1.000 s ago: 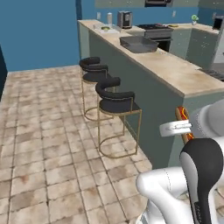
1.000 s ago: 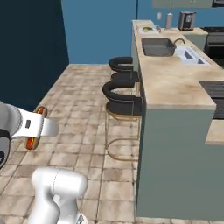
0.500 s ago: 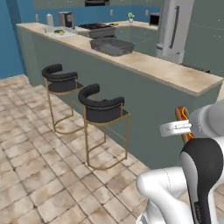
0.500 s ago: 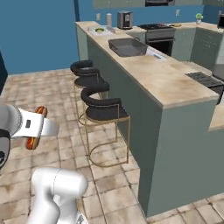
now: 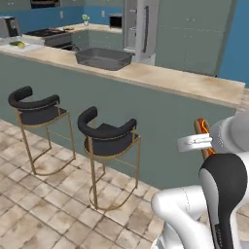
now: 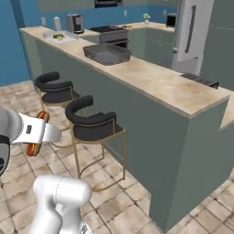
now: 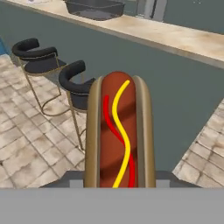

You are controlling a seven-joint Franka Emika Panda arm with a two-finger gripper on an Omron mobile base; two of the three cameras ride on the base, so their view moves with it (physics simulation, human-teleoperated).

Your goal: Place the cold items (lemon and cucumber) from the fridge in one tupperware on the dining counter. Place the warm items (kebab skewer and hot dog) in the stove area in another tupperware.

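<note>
One item, the hot dog [image 7: 120,131], is pinched in the end effector [image 7: 119,177] and rides beside the arm. Note that the base has swung round over the last second, bringing the bench [image 5: 194,85] broadside with its dark tupperware [image 5: 103,58] well apart to the left; judge this as transport toward placement.

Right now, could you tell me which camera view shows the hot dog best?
The hand view: the hot dog shows its upper part with its sauce stripes. The left base view shows its upper end behind the arm; the right base view shows a partly hidden side.
</note>
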